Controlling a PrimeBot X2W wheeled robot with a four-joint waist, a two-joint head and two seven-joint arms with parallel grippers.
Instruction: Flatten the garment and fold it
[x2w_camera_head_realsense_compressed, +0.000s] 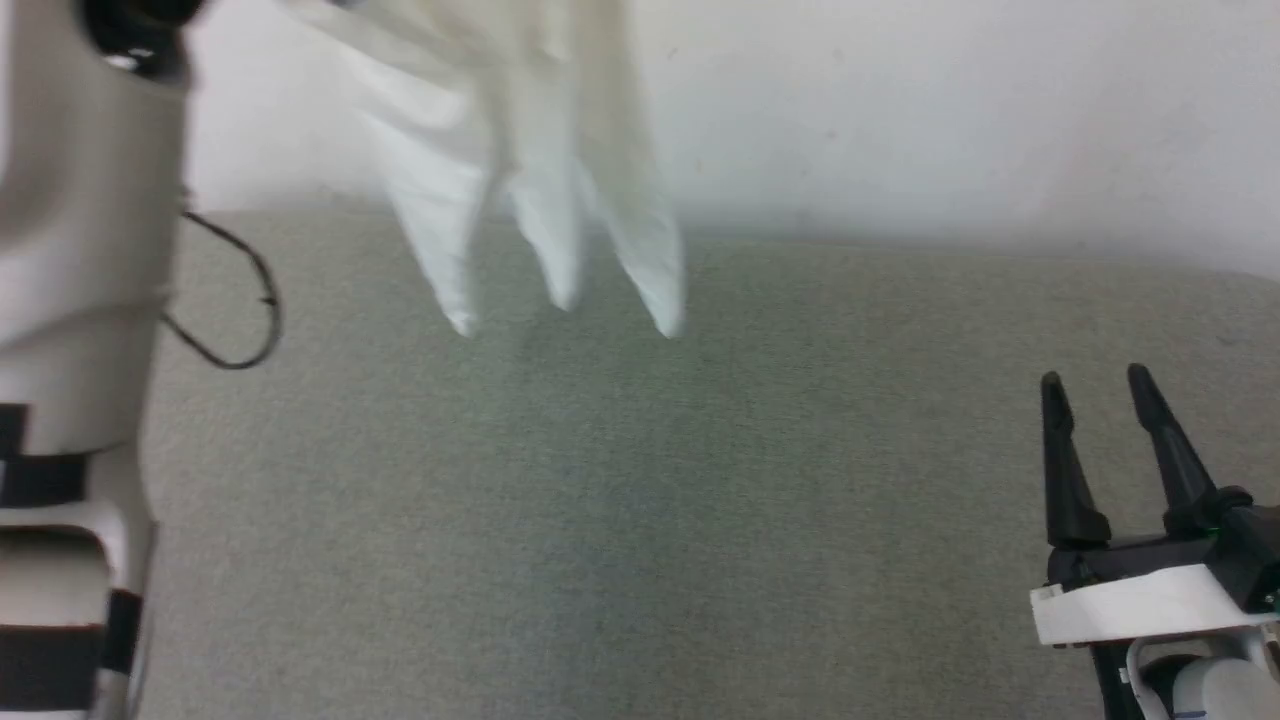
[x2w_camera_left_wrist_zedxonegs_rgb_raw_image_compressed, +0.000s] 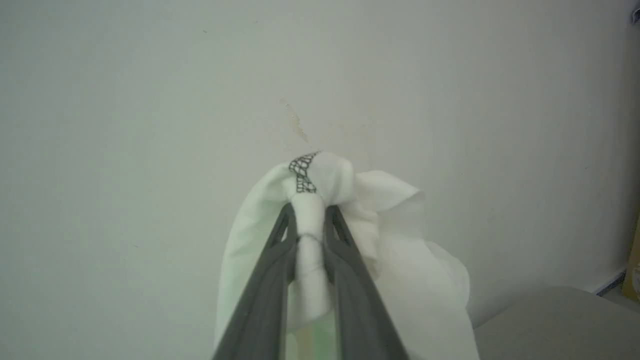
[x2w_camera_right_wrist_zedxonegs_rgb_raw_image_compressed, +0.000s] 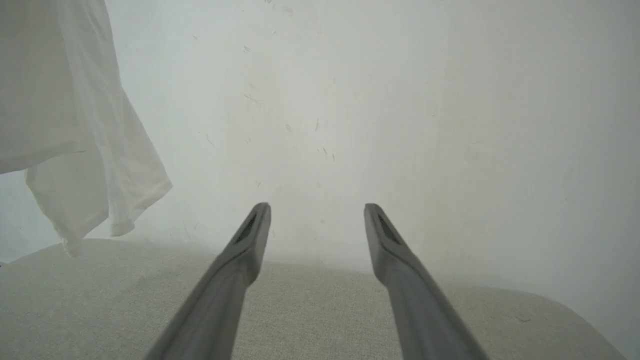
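The white garment (x2w_camera_head_realsense_compressed: 520, 150) hangs in the air above the grey fabric surface (x2w_camera_head_realsense_compressed: 640, 520), its lower ends dangling free at the upper left of the head view. My left gripper (x2w_camera_left_wrist_zedxonegs_rgb_raw_image_compressed: 310, 212) is shut on a bunched fold of the garment (x2w_camera_left_wrist_zedxonegs_rgb_raw_image_compressed: 400, 260), where dark zigzag stitching (x2w_camera_left_wrist_zedxonegs_rgb_raw_image_compressed: 301, 172) shows just past the fingertips. My left forearm (x2w_camera_head_realsense_compressed: 80, 250) rises along the left edge of the head view. My right gripper (x2w_camera_head_realsense_compressed: 1095, 385) stands open and empty at the lower right, well apart from the cloth. In the right wrist view the garment (x2w_camera_right_wrist_zedxonegs_rgb_raw_image_compressed: 75, 125) hangs at the upper left, and the right gripper (x2w_camera_right_wrist_zedxonegs_rgb_raw_image_compressed: 316, 212) holds nothing.
A pale wall (x2w_camera_head_realsense_compressed: 950, 120) stands behind the grey surface. A thin dark cable (x2w_camera_head_realsense_compressed: 250, 300) loops off my left arm. The surface's rounded far right edge (x2w_camera_right_wrist_zedxonegs_rgb_raw_image_compressed: 575, 310) shows in the right wrist view.
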